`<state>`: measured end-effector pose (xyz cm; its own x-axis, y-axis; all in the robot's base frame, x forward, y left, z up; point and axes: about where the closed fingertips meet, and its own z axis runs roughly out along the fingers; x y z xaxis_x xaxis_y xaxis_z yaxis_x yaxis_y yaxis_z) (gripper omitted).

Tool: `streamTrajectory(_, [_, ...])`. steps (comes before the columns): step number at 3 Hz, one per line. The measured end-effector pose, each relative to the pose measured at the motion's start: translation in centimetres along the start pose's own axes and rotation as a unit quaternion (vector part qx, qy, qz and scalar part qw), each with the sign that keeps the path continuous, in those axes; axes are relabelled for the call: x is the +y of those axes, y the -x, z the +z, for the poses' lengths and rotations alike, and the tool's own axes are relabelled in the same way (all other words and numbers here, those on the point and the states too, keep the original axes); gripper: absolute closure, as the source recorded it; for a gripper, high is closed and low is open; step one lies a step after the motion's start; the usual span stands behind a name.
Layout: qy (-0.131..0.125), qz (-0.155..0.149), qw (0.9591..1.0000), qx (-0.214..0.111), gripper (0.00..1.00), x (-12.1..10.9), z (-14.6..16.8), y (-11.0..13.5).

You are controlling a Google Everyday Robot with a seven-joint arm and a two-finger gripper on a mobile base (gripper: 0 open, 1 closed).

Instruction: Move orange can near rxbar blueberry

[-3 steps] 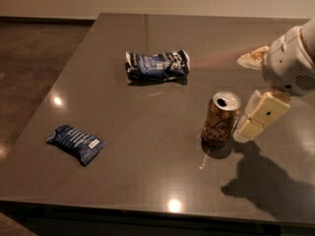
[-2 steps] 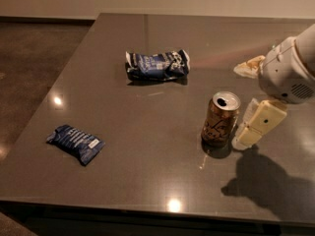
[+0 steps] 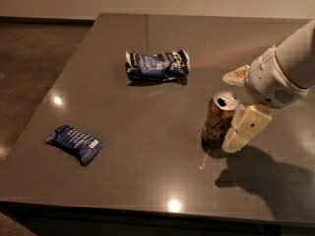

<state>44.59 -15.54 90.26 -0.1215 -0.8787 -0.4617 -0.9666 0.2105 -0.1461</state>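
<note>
— Where is the orange can (image 3: 219, 121) seen?
— It is stood upright at the right middle of the frame, on the table (image 3: 147, 132); the gripper (image 3: 230, 110) is found right by it, coming in from the right; its fingers (image 3: 248, 127) are spread apart, one seen above the can, one low on its right side.
— And the rxbar blueberry (image 3: 75, 144)?
— It is laid flat at the lower left, well apart; the can must be carried left and a little down; the bigger blue packet (image 3: 157, 65) is seen at the upper middle.

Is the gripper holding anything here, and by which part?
Nothing is held. The gripper stands open beside the upright orange can, one finger close to its wall, the other farther back.
</note>
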Motion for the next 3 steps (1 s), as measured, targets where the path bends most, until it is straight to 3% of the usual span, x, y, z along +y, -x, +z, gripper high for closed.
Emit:
streamTrajectory(1, [0.015,0.002,0.9997,-0.021,0.01,-0.52,0.47,0.87])
streamTrajectory(3, [0.030,0.015,0.9989,-0.033,0.45,-0.78,0.67,0.90])
